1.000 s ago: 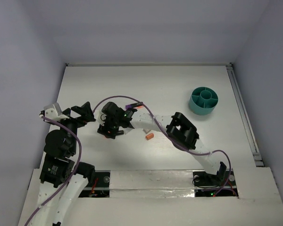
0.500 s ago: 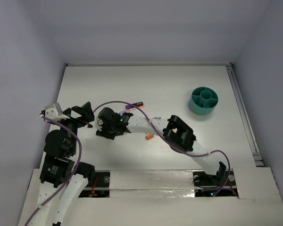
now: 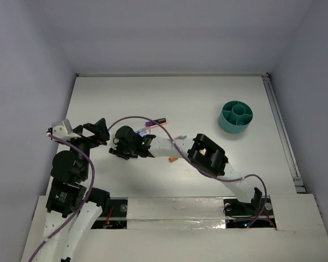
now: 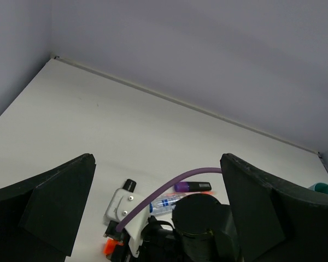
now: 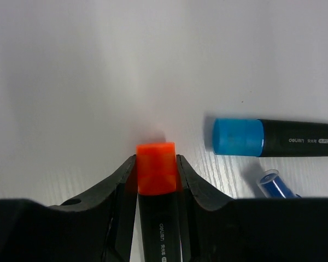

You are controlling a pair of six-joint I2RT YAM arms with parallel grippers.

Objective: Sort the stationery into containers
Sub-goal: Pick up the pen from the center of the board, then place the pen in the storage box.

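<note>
Right wrist: orange highlighter (image 5: 156,176) half offscreen

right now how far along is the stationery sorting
Done: nothing visible; the teal organiser looks empty from above. In hand: the right gripper is shut on the orange highlighter. Left: purple marker, orange stub, blue-capped marker and blue-white pen lie on the table.

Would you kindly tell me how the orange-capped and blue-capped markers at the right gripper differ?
The orange-capped marker sits clamped in the right gripper, lengthwise; the blue-capped marker lies free on the table, crosswise. Caps differ: orange versus blue. Both have black barrels.
</note>
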